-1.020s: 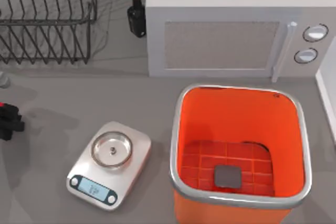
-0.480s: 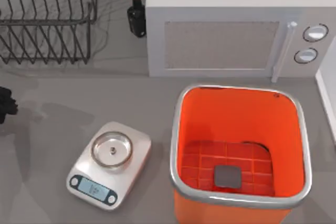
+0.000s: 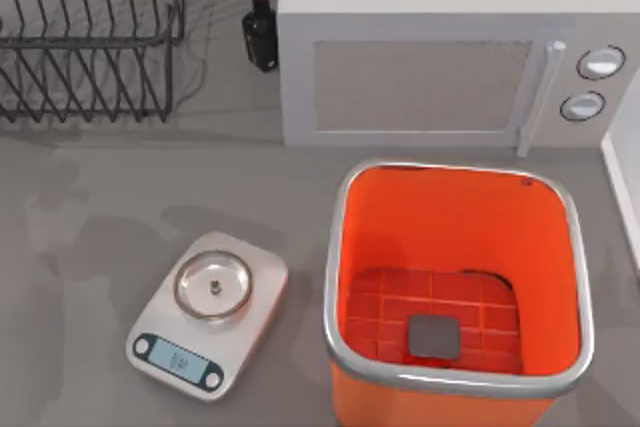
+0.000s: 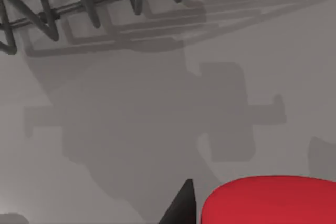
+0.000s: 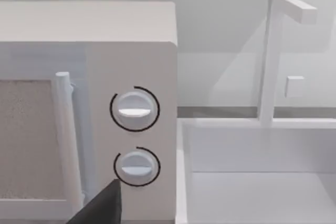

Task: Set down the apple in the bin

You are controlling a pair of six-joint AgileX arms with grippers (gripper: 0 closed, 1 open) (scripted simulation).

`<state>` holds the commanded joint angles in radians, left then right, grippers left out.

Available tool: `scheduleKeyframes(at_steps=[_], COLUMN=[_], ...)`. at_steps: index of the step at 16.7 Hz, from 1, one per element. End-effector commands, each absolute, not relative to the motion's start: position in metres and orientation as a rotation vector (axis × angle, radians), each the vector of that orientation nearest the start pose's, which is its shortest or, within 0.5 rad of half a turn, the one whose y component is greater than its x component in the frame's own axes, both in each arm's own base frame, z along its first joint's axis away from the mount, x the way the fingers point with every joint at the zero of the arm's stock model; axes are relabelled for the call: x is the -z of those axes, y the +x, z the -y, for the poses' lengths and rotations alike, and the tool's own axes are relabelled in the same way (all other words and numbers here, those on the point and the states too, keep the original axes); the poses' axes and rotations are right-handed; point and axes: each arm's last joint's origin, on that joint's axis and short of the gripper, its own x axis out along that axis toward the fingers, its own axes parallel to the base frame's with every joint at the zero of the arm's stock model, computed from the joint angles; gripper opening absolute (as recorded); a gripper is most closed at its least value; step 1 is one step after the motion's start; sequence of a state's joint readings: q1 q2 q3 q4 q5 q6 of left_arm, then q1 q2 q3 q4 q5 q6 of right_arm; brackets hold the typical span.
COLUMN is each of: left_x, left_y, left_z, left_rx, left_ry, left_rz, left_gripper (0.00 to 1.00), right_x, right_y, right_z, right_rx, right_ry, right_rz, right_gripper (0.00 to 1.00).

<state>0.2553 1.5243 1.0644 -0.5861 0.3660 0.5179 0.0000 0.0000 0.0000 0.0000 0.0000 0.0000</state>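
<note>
Left hand (image 4: 191,219) holds apple (image 4: 268,200) above bare table (image 4: 157,129).

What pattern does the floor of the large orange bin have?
A square grid with one dark grey square on it; the large orange bin shows best in the top view.

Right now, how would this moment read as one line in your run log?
stage: carrying | apple: at left gripper, above table near dish rack | bin: no apple inside | right arm: parked facing microwave

Glossy orange plastic bin (image 3: 455,247) with silvery metal rim; smooth red apple (image 4: 268,200)
</note>
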Motion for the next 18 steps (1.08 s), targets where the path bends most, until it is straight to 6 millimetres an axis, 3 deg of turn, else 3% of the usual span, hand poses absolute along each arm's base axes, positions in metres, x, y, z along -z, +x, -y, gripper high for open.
scheduleKeyframes(at_steps=[2,7,9,11,14,16,18], left_x=[-0.236,-0.234,-0.236,-0.239,-0.249,-0.254,-0.258], left_y=[0.298,0.299,0.306,0.321,0.348,0.358,0.353], left_z=[-0.068,-0.069,-0.06,-0.04,0.02,0.081,0.152], left_rx=[0.341,0.342,0.37,0.432,0.583,0.717,0.857], left_ry=[0.157,0.157,0.172,0.212,0.33,0.449,0.594], left_rz=[-0.919,-0.922,-0.942,-0.978,-1.045,-1.092,-1.134], left_gripper=[0.0,0.0,0.0,0.0,0.0,0.0,0.0], right_x=[-0.16,-0.16,-0.16,-0.16,-0.16,-0.16,-0.16], right_y=[0.106,0.106,0.106,0.106,0.106,0.106,0.106], right_z=[0.001,0.001,0.001,0.001,0.001,0.001,0.001], right_rx=[0.0,0.0,0.0,0.0,0.0,0.0,0.0], right_ry=[0.0,0.0,0.0,0.0,0.0,0.0,0.0], right_rz=[0.0,0.0,0.0,0.0,0.0,0.0,0.0], right_gripper=[1.0,1.0,1.0,1.0,1.0,1.0,1.0])
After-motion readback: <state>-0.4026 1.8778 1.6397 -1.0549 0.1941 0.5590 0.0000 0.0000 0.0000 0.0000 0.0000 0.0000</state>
